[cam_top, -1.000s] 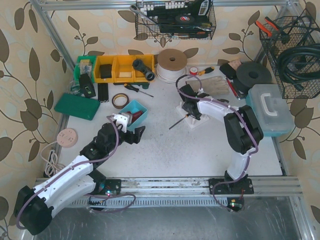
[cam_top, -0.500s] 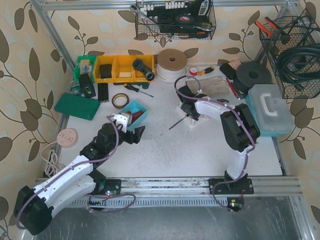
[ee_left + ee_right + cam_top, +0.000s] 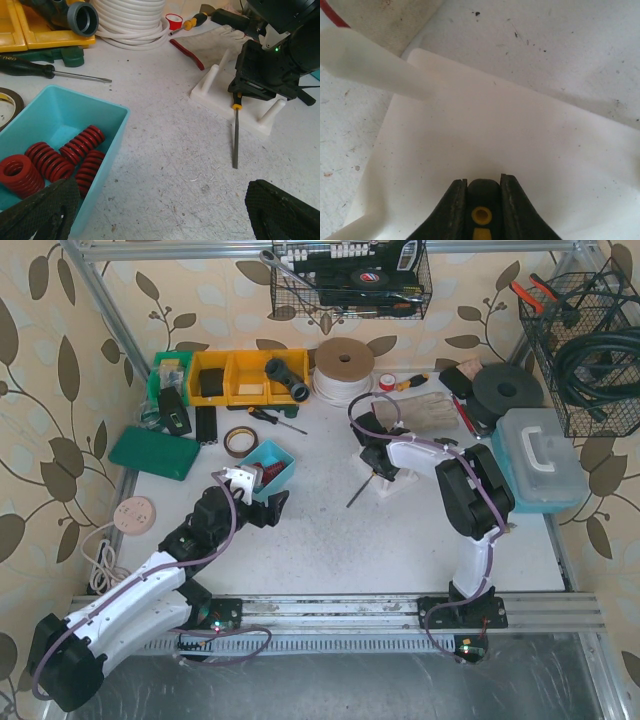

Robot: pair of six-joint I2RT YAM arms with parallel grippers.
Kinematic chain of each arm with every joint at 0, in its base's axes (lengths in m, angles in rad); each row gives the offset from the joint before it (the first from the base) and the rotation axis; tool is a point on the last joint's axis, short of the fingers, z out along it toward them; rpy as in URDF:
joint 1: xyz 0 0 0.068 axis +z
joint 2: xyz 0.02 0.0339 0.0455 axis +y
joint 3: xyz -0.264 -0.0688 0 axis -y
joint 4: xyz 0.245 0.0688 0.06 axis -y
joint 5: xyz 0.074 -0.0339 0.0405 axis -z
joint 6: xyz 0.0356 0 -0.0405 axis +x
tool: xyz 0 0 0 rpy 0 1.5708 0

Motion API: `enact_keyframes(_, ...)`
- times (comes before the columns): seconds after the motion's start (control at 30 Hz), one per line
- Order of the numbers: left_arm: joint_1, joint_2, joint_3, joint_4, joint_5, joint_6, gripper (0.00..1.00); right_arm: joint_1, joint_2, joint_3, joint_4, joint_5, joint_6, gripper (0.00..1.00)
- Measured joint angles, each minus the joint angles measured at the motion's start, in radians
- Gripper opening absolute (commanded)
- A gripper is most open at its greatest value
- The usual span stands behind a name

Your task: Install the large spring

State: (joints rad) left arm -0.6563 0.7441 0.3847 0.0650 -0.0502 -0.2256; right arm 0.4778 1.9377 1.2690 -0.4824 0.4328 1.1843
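Stiffness is probably governing how the large spring (image 3: 17,172) handles: its thick, closely wound coils are suggesting a fairly heavy, rigid piece that will not be squashing under a pinch, though the rounded painted turns may be rolling or slipping; gripping across the body near its middle is looking the safest hold. It is showing as a glossy red coil with a flat end and a dark bore, the fattest of the red springs (image 3: 75,150); it is lying at the left end of the teal bin (image 3: 107,145), one end facing the left wrist camera, touching its neighbours. The left gripper (image 3: 160,215) is hovering just beside the bin over the tabletop (image 3: 165,165), its jaws standing wide and empty; the right gripper (image 3: 481,200) is pinching a screwdriver (image 3: 235,137) over the white peg fixture (image 3: 215,100), its jaws drawn narrow on the handle.
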Motion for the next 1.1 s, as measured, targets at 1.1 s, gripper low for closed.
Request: enact_keyframes(1.1, -0.007, 0.092, 0.0, 0.004, 0.057, 0.0, 0.91, -0.079, -0.443, -0.076, 0.019, 0.005, -0.974, 0.0)
